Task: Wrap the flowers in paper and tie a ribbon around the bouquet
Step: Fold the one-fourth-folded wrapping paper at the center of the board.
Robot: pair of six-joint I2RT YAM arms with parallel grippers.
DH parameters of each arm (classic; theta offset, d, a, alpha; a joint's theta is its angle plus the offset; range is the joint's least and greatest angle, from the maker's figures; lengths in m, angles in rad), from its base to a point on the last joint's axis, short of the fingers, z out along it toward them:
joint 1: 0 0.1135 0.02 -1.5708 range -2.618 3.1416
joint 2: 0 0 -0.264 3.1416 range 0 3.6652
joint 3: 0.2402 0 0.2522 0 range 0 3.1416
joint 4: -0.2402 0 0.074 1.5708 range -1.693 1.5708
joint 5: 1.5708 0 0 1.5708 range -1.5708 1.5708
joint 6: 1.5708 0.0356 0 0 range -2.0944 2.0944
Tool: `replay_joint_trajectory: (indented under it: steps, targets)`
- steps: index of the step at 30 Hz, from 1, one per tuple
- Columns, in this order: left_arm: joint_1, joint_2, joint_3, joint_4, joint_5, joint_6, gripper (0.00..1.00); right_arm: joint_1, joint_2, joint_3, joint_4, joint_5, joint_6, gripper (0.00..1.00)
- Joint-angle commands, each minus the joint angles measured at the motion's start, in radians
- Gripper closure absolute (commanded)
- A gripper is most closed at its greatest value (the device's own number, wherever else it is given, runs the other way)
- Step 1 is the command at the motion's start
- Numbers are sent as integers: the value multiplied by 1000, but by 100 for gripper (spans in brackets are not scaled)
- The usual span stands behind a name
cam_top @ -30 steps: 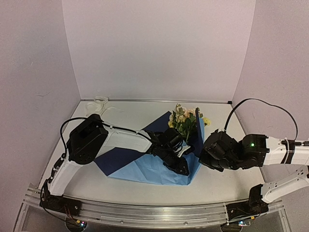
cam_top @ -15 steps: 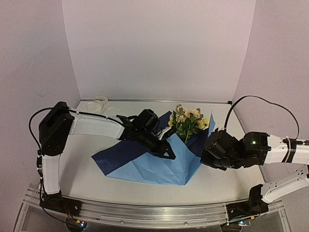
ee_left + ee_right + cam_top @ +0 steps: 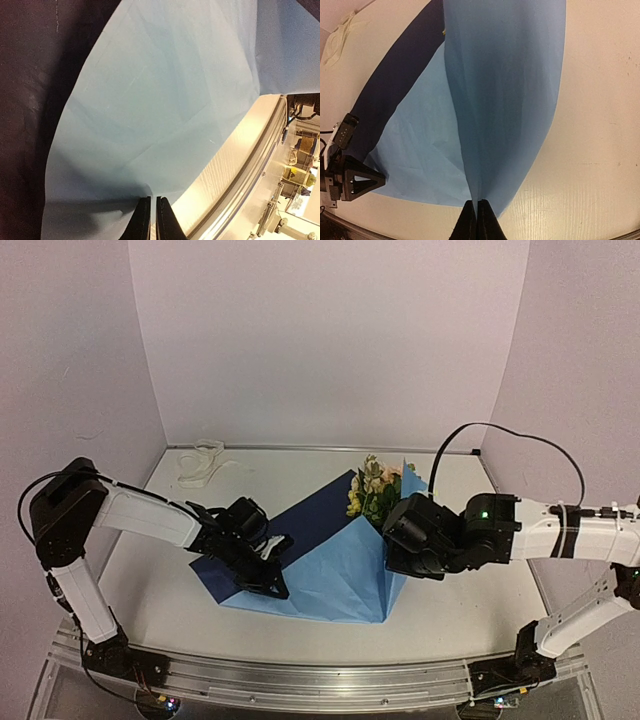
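Note:
The paper [image 3: 330, 575] lies mid-table, light blue with a dark blue band [image 3: 300, 525] showing. Its right flap is lifted and folded up against the flowers [image 3: 372, 490], whose pink, cream and yellow blooms poke out at the far end. My right gripper [image 3: 398, 558] is shut on that raised flap; the fold [image 3: 505, 100] rises straight from the closed tips [image 3: 477, 204]. My left gripper [image 3: 272, 578] sits at the sheet's near-left edge, its jaws nearly together on the thin edge [image 3: 153, 198] of the paper [image 3: 165, 100]. The off-white ribbon [image 3: 200, 460] lies bunched at the back left.
White walls close in the table on three sides. A metal rail [image 3: 300, 680] runs along the near edge, also close by in the left wrist view as the rail [image 3: 250, 165]. Bare tabletop [image 3: 600, 125] lies right of the paper.
My left arm has drawn back from the paper's middle to its near-left edge and closed there. My right gripper has carried the right flap leftward over the flower stems.

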Motion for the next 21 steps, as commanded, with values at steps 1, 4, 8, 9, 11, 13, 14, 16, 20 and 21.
replay_joint_trajectory:
  steps: [1, 4, 8, 9, 11, 13, 14, 16, 20, 21]
  targets:
    - [-1, 45, 22, 63, -48, -10, 95, 6, 78, 99, -13, -30, -45, 98]
    - [0, 68, 33, 84, -43, -13, 96, 6, 134, 141, -10, -49, -60, 97]
    - [-1, 79, 34, 99, -26, -18, 96, 6, 205, 177, 23, -81, -89, 95]
    - [-1, 75, 35, 97, -24, -17, 96, 5, 219, 177, 43, -91, -99, 95]
    - [-1, 60, 39, 85, -20, -16, 95, -1, 241, 166, 96, -113, -118, 94]
    - [3, 31, 46, 68, -16, -16, 92, -10, 258, 140, 169, -135, -132, 93]
    - [8, 16, 49, 59, -10, -20, 91, -17, 266, 132, 192, -142, -136, 93]
    - [28, -19, 58, 47, 15, -37, 88, -21, 291, 130, 226, -147, -149, 93]
    - [94, -87, 117, 50, 78, -93, 75, -22, 328, 155, 251, -147, -167, 93]
    - [107, -96, 142, 55, 90, -110, 70, -21, 334, 159, 253, -146, -169, 93]
